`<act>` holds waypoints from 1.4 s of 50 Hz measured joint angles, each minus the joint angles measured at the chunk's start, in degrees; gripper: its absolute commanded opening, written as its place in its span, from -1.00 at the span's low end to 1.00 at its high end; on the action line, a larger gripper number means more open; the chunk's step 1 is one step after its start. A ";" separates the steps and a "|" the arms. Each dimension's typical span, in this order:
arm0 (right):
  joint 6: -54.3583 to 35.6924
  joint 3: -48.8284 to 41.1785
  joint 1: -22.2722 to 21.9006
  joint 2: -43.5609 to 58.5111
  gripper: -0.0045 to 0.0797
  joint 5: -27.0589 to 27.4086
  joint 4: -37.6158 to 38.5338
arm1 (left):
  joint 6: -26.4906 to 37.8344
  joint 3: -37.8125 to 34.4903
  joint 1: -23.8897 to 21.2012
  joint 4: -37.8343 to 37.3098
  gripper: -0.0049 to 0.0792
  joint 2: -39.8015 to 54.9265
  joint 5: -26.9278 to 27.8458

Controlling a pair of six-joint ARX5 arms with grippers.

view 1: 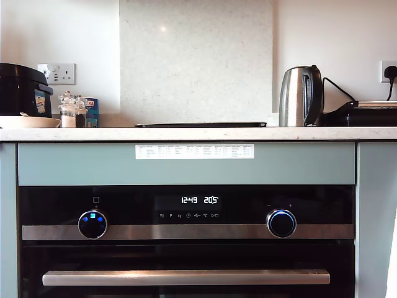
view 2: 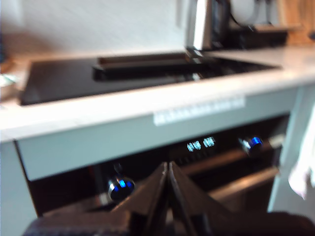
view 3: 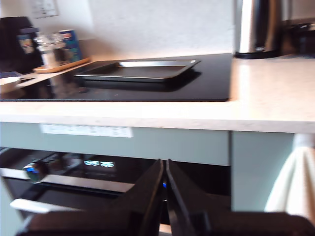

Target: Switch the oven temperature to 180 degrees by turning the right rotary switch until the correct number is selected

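The oven (view 1: 186,251) fills the lower half of the exterior view, with black glass, a steel strip and a long bar handle (view 1: 186,277). Its display (view 1: 200,200) reads 12:49 and 205. The right rotary switch (view 1: 281,223), with a plain blue ring, is at the exterior view's right. The knob with blue icons (view 1: 92,225) is at that view's left. Neither arm shows in the exterior view. My first gripper (view 2: 168,166) is shut on nothing, back from the oven, with the switch (view 2: 253,143) farther off. My second gripper (view 3: 164,163) is shut too, and a blue glow (view 3: 164,185) shows behind its fingers.
On the worktop stand a steel kettle (view 1: 301,96), a flat baking tray (view 1: 200,125) on the hob, a black cooker (view 1: 22,90) and jars (view 1: 73,110). A white label strip (view 1: 195,151) runs above the oven. A white cloth (view 1: 392,261) hangs at the exterior view's right.
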 measured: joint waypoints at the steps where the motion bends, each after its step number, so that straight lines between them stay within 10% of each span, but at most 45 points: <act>1: 0.11 0.00 0.00 0.00 -0.92 -0.52 0.00 | 0.09 0.00 -0.15 -0.96 -0.94 0.00 0.00; 16: 0.33 0.00 3.93 1.44 -0.82 -2.23 0.13 | 0.35 0.00 -1.57 -8.81 -0.94 0.04 0.57; 33: -0.17 0.00 12.68 11.28 0.10 -2.19 6.21 | 0.28 0.00 -3.87 -10.80 -0.94 0.04 2.99; 50: -16.81 0.00 21.20 24.63 0.47 -2.47 13.27 | 0.33 0.00 -5.22 -10.80 -0.94 0.04 3.43; 70: -37.35 0.46 25.14 46.29 0.49 7.87 15.82 | 0.33 0.00 -5.22 -10.78 -0.94 0.04 3.41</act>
